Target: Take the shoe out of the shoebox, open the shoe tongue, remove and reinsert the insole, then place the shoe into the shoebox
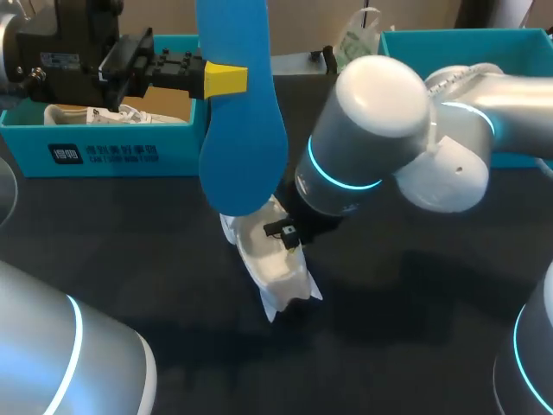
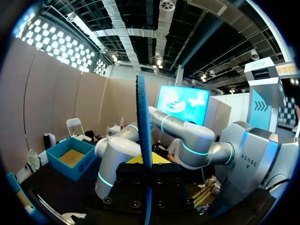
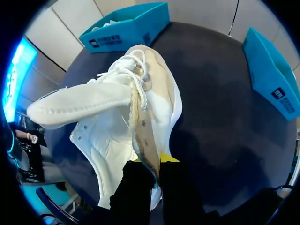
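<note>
A: Where's the shoe (image 1: pixel 276 272)?
B: Middle of the worktop (image 1: pixel 415 337), its rim in the right pincer (image 3: pixel 154 164). The insole (image 1: pixel 242 138) stands above it in the left pincer (image 1: pixel 226 79).
A: Shoebox (image 1: pixel 104 154)?
B: Behind, left; second box (image 1: pixel 467 52) behind, right.

Insole (image 1: pixel 242 147) top cropped; shoe (image 1: pixel 276 268) seemingly half hidden.

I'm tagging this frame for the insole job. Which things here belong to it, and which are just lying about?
Job:
insole, in left gripper
shoe, in right gripper
shoebox

Lying about:
second box
other shoe, in the shoebox
</note>
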`<state>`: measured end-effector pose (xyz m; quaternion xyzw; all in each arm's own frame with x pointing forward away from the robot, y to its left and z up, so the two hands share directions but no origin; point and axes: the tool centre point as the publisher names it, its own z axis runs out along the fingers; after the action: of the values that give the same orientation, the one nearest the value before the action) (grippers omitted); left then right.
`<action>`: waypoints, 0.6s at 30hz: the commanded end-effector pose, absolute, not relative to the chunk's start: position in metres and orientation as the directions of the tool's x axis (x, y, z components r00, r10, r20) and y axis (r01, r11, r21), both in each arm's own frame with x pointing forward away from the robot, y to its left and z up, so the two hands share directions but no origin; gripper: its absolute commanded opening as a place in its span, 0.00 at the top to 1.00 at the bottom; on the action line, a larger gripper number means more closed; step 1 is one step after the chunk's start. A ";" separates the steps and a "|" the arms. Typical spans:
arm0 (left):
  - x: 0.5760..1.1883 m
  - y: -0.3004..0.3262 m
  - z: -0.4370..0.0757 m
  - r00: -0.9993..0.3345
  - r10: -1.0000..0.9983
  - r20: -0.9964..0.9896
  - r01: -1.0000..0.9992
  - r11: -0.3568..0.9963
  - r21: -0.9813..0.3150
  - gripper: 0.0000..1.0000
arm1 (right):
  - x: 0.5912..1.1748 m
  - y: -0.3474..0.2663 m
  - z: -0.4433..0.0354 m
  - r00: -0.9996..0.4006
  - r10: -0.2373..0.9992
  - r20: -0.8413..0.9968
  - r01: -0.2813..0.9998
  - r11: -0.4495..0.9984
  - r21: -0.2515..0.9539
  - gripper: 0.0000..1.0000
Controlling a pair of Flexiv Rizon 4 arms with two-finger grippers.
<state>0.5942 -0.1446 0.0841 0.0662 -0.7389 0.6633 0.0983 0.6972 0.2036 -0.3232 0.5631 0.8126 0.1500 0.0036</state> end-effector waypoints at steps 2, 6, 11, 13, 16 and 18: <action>0.596 -0.146 0.084 -0.972 0.035 0.233 -0.228 0.113 -0.967 1.00 | 0.701 0.197 -0.333 -0.329 0.922 0.203 0.930 0.280 0.238 1.00; 0.596 -0.146 0.084 -0.972 0.035 0.233 -0.228 0.113 -0.967 1.00 | 0.701 0.193 -0.342 -0.296 0.929 0.221 0.943 0.249 0.220 1.00; 0.596 -0.146 0.084 -0.972 0.035 0.233 -0.228 0.113 -0.967 1.00 | 0.702 0.190 -0.352 -0.263 0.934 0.240 0.955 0.217 0.202 1.00; 0.596 -0.146 0.084 -0.972 0.035 0.233 -0.228 0.113 -0.967 1.00 | 0.702 0.189 -0.353 -0.247 0.939 0.241 0.960 0.203 0.195 1.00; 0.596 -0.146 0.084 -0.972 0.035 0.233 -0.228 0.113 -0.967 1.00 | 0.701 0.185 -0.356 -0.223 0.941 0.253 0.965 0.178 0.191 1.00; 0.596 -0.146 0.084 -0.972 0.035 0.233 -0.228 0.113 -0.967 1.00 | 0.701 0.184 -0.358 -0.216 0.942 0.258 0.967 0.170 0.190 1.00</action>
<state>0.5942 -0.1446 0.0842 0.0662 -0.7389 0.6633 0.0983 0.7028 0.1880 -0.3559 0.6246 0.7653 0.1509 -0.0369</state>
